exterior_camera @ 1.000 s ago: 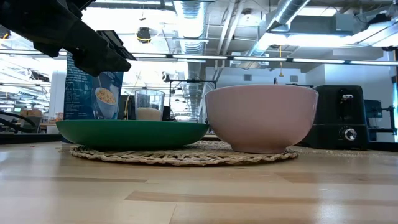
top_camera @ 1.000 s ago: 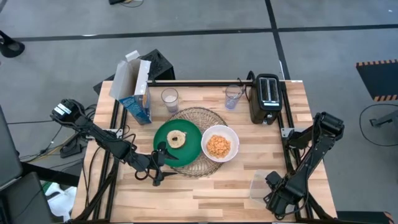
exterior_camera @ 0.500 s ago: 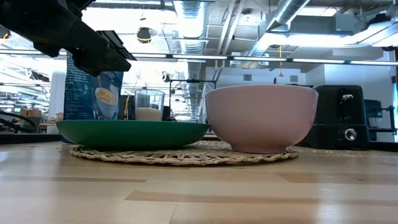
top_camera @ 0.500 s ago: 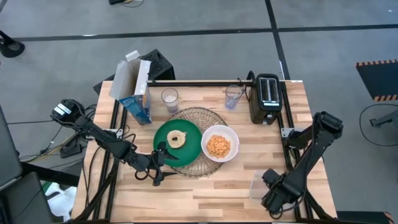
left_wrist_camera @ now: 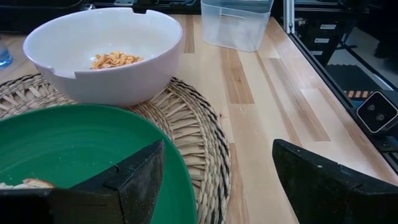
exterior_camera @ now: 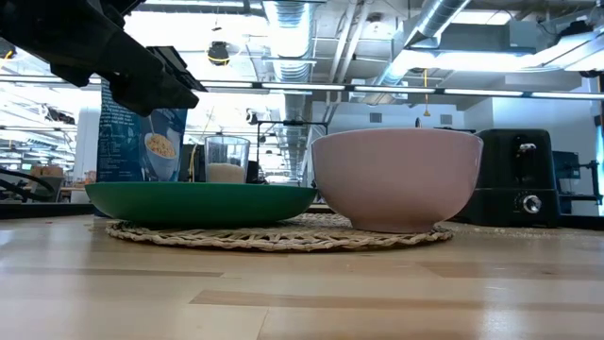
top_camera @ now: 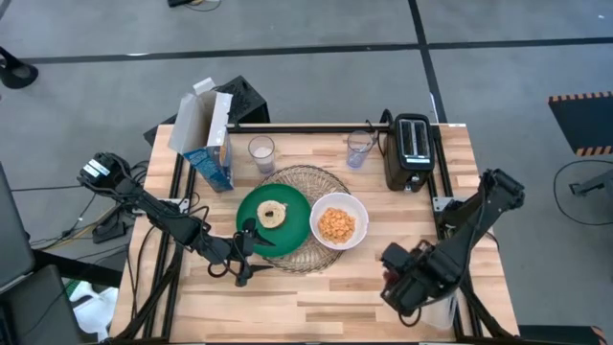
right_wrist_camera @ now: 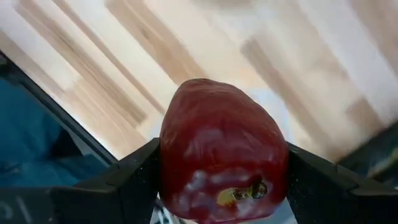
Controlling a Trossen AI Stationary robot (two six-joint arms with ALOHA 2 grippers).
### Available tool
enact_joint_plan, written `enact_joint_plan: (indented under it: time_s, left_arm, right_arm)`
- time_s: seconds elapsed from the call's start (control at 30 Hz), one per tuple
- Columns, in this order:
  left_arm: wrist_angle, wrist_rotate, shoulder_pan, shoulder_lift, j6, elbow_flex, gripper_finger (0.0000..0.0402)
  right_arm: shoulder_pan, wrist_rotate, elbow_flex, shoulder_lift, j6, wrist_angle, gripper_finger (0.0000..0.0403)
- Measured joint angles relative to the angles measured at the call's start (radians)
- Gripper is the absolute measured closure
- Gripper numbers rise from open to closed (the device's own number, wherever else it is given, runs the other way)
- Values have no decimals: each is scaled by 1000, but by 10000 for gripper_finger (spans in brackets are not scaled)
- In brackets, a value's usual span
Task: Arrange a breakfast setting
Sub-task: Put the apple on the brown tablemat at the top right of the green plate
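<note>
On the worktop [top_camera: 335, 287]: mat [top_camera: 321, 179] bearing plate [top_camera: 251, 213] with bagel [top_camera: 271, 214], bowl [top_camera: 337, 221] of cereal; apple [right_wrist_camera: 221, 152] gripped by right end effector [top_camera: 407, 283], unplaced; left end effector [top_camera: 246, 251] spread, empty.

Red apple [right_wrist_camera: 222, 152] — gripped; bagel [top_camera: 271, 213] on green plate [top_camera: 257, 206].

- table [top_camera: 326, 292]: pale wood, smooth planks
- round wire mat [left_wrist_camera: 193, 130]: woven straw, rough
- white bowl [left_wrist_camera: 106, 53]: smooth, matt
- small red apple [right_wrist_camera: 221, 149]: glossy skin
- clear plastic tub [left_wrist_camera: 235, 23]: transparent plastic
</note>
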Motion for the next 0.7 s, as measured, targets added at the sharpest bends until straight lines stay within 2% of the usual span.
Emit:
enact_joint_plan:
  time_s: [0.33,0.5,0.7]
  left_arm:
    - [-8,6,0,0,-21,0,121]
    - [-9,71,-9,0,9,0,121]
    - [-8,6,-55,0,29,0,121]
  right_arm:
    - [-138,98,42,0,-272,38,95]
    - [-198,115,43,0,-396,105,95]
    - [-270,129,43,0,-556,188,95]
